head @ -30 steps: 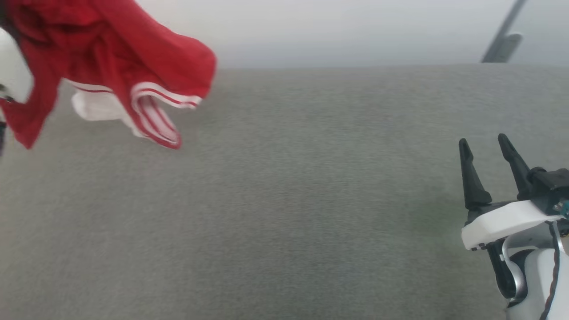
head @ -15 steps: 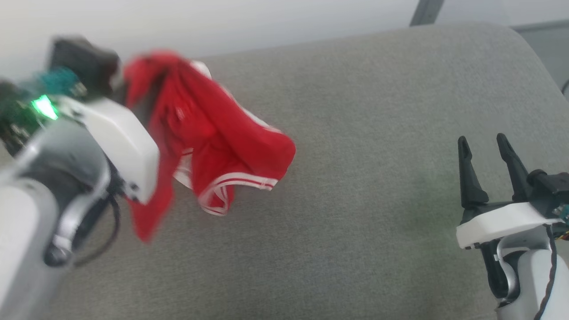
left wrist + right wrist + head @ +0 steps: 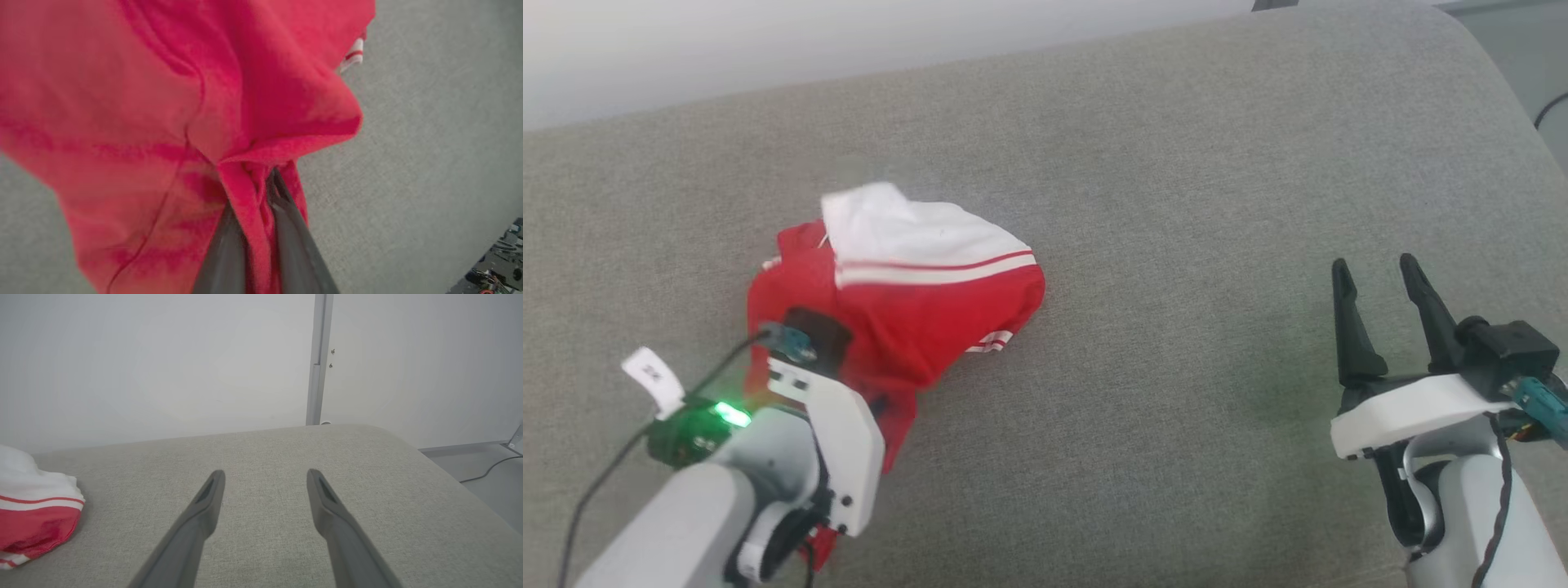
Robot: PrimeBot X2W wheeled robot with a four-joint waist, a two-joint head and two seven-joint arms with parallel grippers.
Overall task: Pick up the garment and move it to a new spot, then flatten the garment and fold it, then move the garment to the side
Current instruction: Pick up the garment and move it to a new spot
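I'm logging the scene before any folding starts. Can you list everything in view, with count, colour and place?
shirt: one, red with a white striped sleeve, bunched on the cushion's left part
cushion: one, grey fabric, under the shirt and both grippers
wall: one, white, behind the cushion
post: one, grey, upright against the wall past the cushion's far edge
cable: one, dark, beyond the cushion's right edge
left gripper: one, dark fingers, shut on a fold of the shirt
right gripper: one, dark fingers, open and holding nothing, over the cushion's right part
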